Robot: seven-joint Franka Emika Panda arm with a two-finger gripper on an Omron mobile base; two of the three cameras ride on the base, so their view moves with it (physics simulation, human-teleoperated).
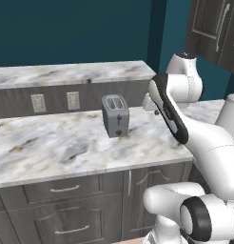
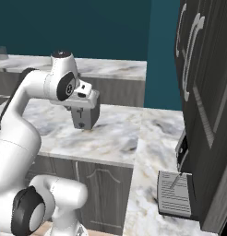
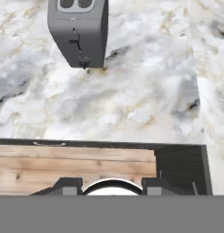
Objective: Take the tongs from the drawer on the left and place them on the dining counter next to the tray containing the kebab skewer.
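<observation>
The arm is held up high over the marble counter (image 1: 66, 143), with its hand pointed down at the stone; this is likely so the camera on the hand can look over the work place before anything is reached for. A grey toaster (image 1: 115, 116) stands upright on that counter, near the back; it is seen from above in the hand view (image 3: 78, 32), and it is no part of the job.

The gripper (image 3: 112, 185) is seen at the bottom of the hand view; its two dark fingertips (image 3: 66, 185) are set well apart, and nothing is held between them; so the hand is loose and bare.

Below the counter edge, a shallow drawer (image 1: 62, 189) with a slim silver bar handle (image 1: 64, 189) is seen at the left; it is closed. A taller drawer front (image 1: 66, 224) sits under it; that one is not wanted.

The tongs cannot be seen; they are judged to lie inside the closed drawer, since the job says so. The tray and the skewer can be seen at the lower right of the right base view.

The job is judged to be at its very start; the drawer must be pulled out first, and for that the hand must be brought down low and to the left, to the bar handle.
</observation>
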